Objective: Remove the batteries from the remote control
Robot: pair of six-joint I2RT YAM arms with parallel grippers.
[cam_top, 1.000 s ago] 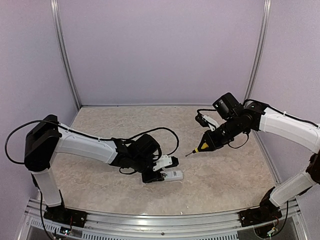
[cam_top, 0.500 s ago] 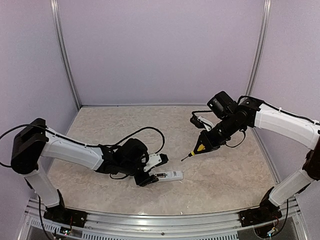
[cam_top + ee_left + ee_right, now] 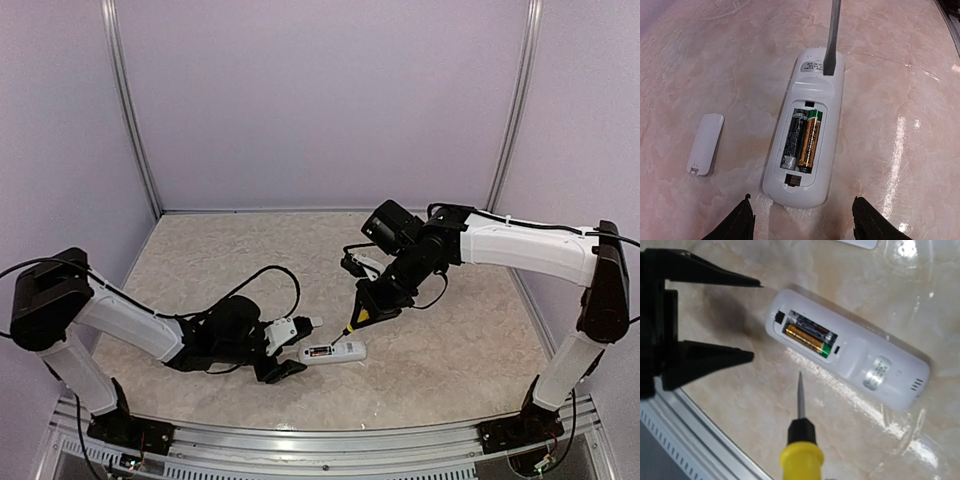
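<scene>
You see the remote control (image 3: 813, 89), a slim bar of smooth white plastic with rounded ends, lying back-up on the table (image 3: 450, 350) near its front edge. Its open bay holds both cells side by side: a brassy-gold battery (image 3: 809, 140) and a dark battery (image 3: 792, 137), each a small slim cylinder. The flat white cover piece (image 3: 705, 144) lies apart, to one side. Your left gripper (image 3: 802, 220) has its black tapered fingers spread wide at the remote's near end, touching nothing. Your right gripper (image 3: 368, 300) is clamped on the yellow-handled screwdriver (image 3: 801, 440), whose thin grey shaft points close to the remote; contact cannot be told. The tabletop is glossy, beige and marbled, bounded by pale lilac walls (image 3: 320, 100) and a ribbed metal rail (image 3: 320, 440).
</scene>
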